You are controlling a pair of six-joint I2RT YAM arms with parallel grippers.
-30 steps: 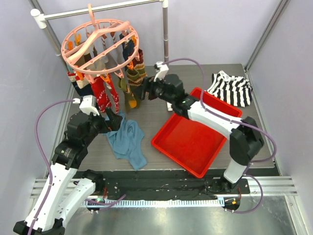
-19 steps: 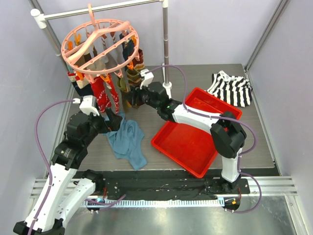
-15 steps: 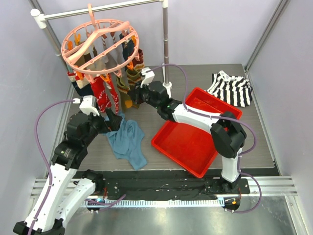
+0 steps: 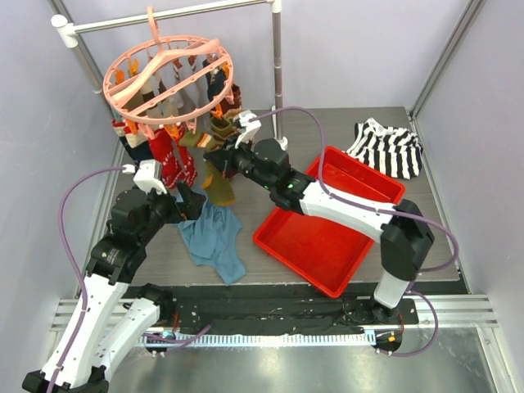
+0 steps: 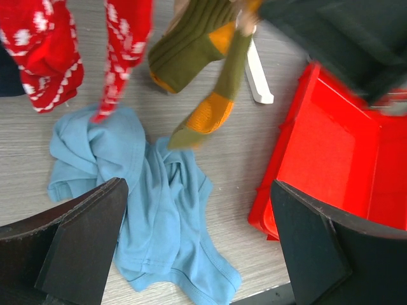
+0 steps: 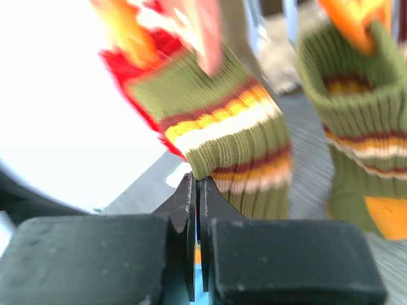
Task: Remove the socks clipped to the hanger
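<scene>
right claw [image 6: 196,185] has dragged one olive sock [image 6: 235,146] aslant, clamped on it; a second sock [image 6: 356,127] hangs upright. left claw [image 5: 197,187] gapes.

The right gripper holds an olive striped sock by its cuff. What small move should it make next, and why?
Probably pull the olive sock gently downward, away from the hanger. The right gripper is shut on its cuff, and a pink clip seems to grip that cuff above, so a short tug should free it.
</scene>
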